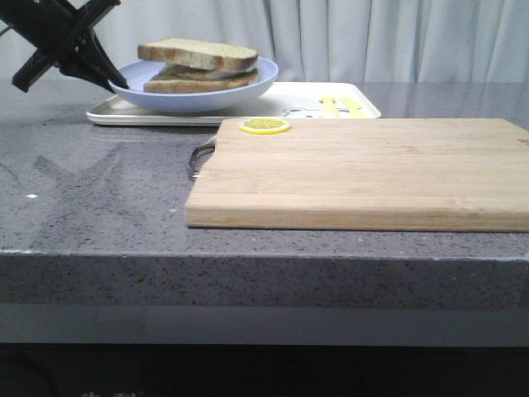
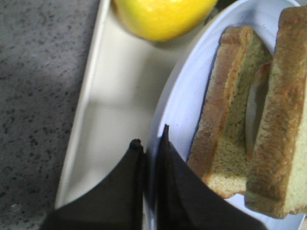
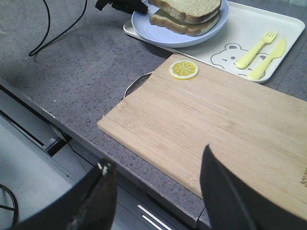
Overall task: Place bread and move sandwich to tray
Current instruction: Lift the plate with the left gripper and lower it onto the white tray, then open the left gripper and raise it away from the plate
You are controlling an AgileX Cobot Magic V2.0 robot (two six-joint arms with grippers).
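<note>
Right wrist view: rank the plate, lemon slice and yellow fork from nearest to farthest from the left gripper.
1. Plate: the left gripper has its jaws shut on the rim, at the tray's end away from the cutlery.
2. Lemon slice: on the cutting board's corner nearest the tray.
3. Fork: farthest, beside the bear print at the tray's other end.

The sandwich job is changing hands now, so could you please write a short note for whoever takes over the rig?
Left claw: shut on the rim of the plate.
Right claw: open, holding nothing, above the near part of the cutting board.
Sandwich: assembled, top bread on, lying on the plate.
Plate: over the left end of the tray; whether it rests fully on it is unclear.
Left: confirm the plate is seated, release and pull the left arm back.
</note>
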